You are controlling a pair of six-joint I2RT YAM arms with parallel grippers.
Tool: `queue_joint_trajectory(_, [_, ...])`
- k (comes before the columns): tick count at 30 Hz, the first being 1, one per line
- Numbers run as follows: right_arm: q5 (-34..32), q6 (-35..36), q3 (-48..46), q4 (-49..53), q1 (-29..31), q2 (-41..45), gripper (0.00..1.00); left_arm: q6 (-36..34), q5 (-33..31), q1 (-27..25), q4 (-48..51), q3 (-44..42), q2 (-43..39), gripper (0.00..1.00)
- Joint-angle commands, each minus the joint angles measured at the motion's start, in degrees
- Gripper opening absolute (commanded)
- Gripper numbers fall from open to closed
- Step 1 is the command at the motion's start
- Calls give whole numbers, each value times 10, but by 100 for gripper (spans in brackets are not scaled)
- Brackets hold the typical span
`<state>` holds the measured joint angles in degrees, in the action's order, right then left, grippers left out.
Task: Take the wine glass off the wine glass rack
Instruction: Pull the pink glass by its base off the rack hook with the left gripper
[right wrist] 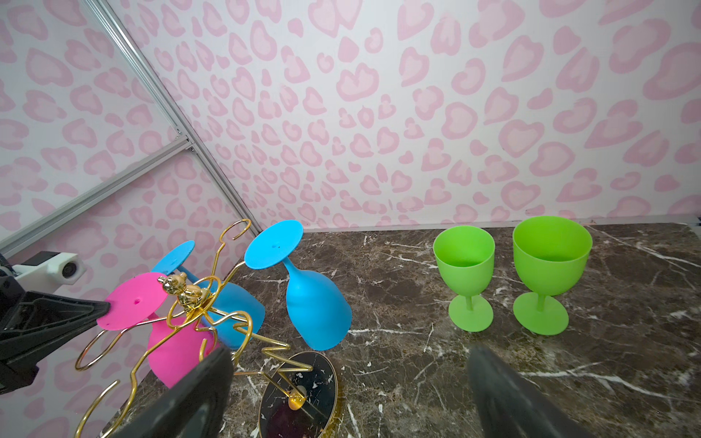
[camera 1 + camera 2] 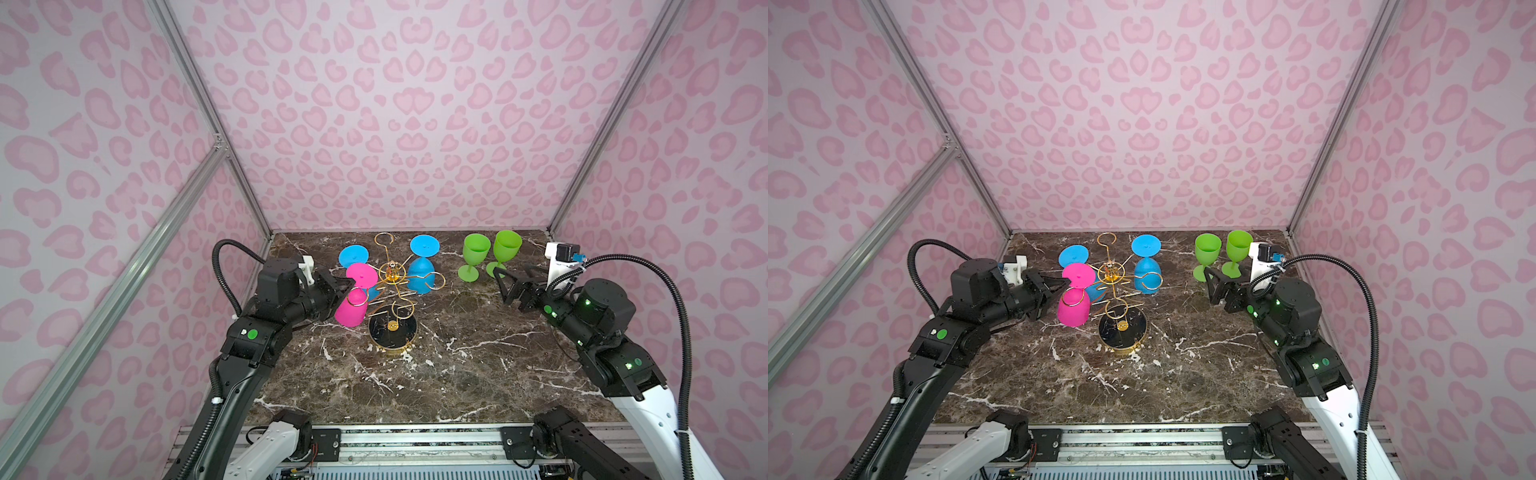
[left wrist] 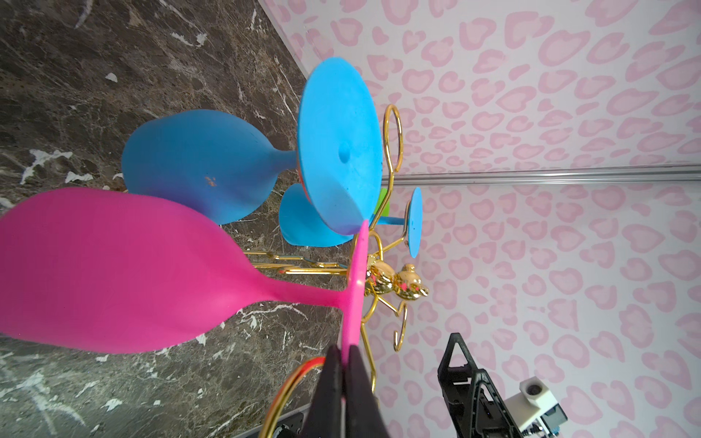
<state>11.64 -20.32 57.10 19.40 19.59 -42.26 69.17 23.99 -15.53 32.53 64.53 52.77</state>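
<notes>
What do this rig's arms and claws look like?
The left arm and right arm have black joints and white lower links. A black ribbed cable hose loops off each, green round markings dot the joints, and white camera mounts sit at the wrists. The left claw and right claw have black, tapering fingers.

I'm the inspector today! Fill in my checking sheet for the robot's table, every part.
Surface: dark marble table with white veins.
Job's things: gold wine glass rack standing upright; pink wine glass and two blue glasses upside down at its arms.
Clutter: two green glasses standing upright at the back right.
Grippers: left gripper shut on the edge of the pink wine glass's foot; right gripper open and empty.
Cables: black hoses looped over both arms, away from the glasses.
Surroundings: pink heart-print walls, metal frame bars.
</notes>
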Motion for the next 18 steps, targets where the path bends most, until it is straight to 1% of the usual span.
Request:
queue_joint_trajectory(1, [4, 2, -3, -7, -1, 0, 98, 4, -1, 4, -23, -4, -10, 3])
queue_joint_trajectory(18, [8, -3, -2, -5, -2, 4, 98, 12, -20, 16, 3, -28, -71, 3])
